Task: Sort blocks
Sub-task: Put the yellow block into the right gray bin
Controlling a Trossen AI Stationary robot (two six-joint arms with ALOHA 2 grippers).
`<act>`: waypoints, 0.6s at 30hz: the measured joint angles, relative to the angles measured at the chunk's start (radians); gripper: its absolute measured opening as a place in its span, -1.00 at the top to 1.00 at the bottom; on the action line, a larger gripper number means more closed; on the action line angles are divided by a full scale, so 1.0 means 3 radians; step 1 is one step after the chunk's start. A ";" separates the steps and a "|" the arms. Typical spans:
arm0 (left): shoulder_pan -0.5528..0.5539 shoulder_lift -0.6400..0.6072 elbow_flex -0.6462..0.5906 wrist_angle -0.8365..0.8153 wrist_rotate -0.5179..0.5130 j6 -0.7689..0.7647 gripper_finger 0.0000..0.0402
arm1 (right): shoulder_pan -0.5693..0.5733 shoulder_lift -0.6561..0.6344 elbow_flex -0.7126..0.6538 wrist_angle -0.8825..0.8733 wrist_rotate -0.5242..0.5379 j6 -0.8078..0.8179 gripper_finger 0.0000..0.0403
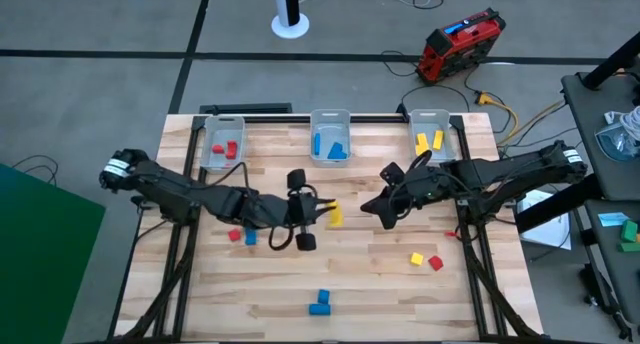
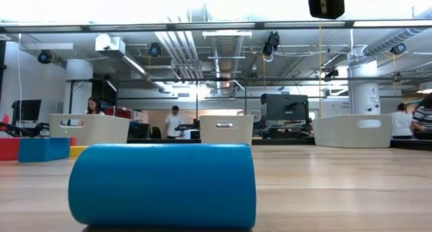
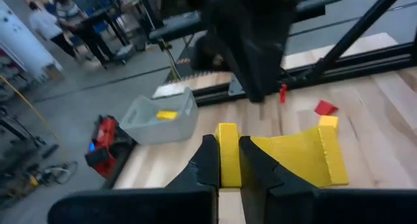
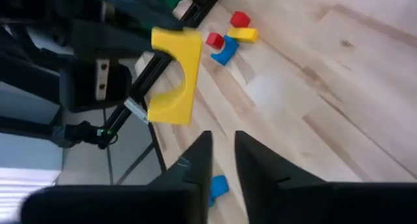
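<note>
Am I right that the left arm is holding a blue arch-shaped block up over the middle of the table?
Not quite: the block is yellow, not blue. The left wrist view shows the left gripper with its fingers closed on one leg of a yellow arch-shaped block, and the high view shows it held over the middle of the table.

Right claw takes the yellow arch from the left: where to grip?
Probably the free leg of the yellow arch block: the left claw pinches the other leg, leaving this one clear. Bring the right claw in from its own side, across the flat faces.
</note>
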 joint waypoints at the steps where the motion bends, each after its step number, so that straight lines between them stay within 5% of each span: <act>1: 0.0015 0.0018 0.0039 0.0000 0.0000 0.0041 0.98 | 0.0000 0.0000 0.0000 0.0003 -0.0017 0.0000 0.64; 11: 0.0052 0.0235 0.0373 -0.0009 0.0006 0.0318 0.98 | 0.0000 0.0000 0.0000 0.0526 -0.0127 -0.0115 -0.10; 18: 0.0052 0.0431 0.0683 -0.0006 0.0011 0.0476 0.98 | 0.0000 0.0000 -0.0001 0.0548 -0.0127 -0.0161 -0.41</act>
